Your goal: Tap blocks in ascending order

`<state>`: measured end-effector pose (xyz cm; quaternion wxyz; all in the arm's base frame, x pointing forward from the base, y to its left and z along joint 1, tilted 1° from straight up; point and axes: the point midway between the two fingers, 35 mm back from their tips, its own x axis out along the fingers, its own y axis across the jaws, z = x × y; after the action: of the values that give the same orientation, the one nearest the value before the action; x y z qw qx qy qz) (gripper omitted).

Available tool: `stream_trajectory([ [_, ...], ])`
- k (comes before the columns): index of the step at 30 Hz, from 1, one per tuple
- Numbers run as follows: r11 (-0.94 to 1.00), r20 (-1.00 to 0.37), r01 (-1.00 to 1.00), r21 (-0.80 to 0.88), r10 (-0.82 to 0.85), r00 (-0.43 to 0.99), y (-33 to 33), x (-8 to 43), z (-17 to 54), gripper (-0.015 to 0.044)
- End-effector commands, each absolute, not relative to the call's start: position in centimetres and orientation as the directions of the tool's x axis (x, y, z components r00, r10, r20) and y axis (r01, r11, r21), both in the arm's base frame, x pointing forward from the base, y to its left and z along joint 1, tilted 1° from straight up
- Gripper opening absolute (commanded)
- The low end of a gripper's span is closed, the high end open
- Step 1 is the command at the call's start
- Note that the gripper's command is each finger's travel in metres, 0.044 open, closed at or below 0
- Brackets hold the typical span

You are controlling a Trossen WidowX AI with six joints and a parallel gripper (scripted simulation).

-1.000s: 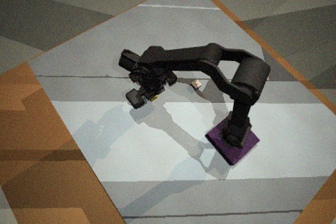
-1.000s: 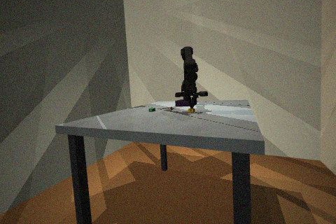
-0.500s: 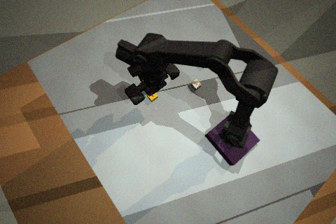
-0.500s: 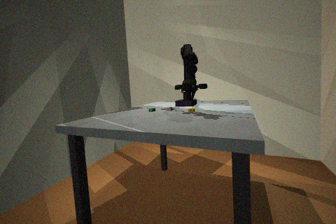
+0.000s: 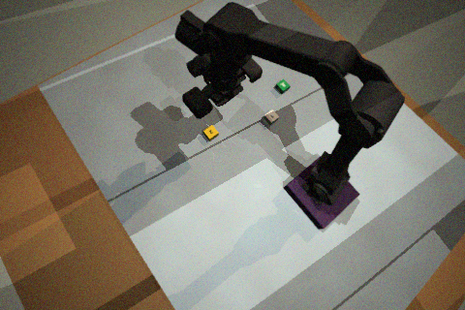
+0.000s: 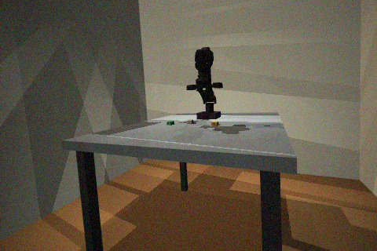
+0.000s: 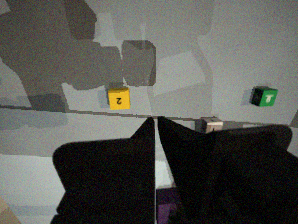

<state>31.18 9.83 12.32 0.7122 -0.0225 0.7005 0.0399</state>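
Note:
A yellow block [image 5: 210, 133] [image 6: 214, 123] [image 7: 119, 100] lies flat on the table and shows a 2. A pinkish-grey block [image 5: 271, 116] [image 6: 190, 121] [image 7: 212, 123] lies between it and the green block; in the wrist view a finger partly covers it, and its digit is not clear. A green block [image 5: 283, 86] [image 6: 170, 122] [image 7: 268, 97] has a pale digit too blurred to read. My gripper [image 5: 223, 102] [image 7: 155, 121] is shut with nothing between the tips. It hangs above the table, clear of all blocks; in the wrist view its tips show between the yellow and pinkish-grey blocks.
The arm's purple base [image 5: 322, 215] [image 6: 208, 115] stands on the grey table [image 5: 232, 262] [image 6: 188, 151]. The arm reaches above the blocks. Dark shadows and thin dark lines cross the table top around the blocks.

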Motion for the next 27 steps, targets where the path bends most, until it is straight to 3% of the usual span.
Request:
stream_trajectory([
  [1,0.996,-1.000,-0.086,0.024,0.026,0.015,3.8,32.4,12.4,0.0020],
  [12,0.997,-1.000,-0.070,0.008,0.009,0.017,-12.1,31.0,12.1,0.0020],
  [20,0.998,-1.000,-0.070,0.008,0.009,0.017,-12.5,31.0,11.9,0.0020],
  [27,0.998,-1.000,-0.070,0.008,0.009,0.017,-12.4,31.0,4.0,0.0020],
])
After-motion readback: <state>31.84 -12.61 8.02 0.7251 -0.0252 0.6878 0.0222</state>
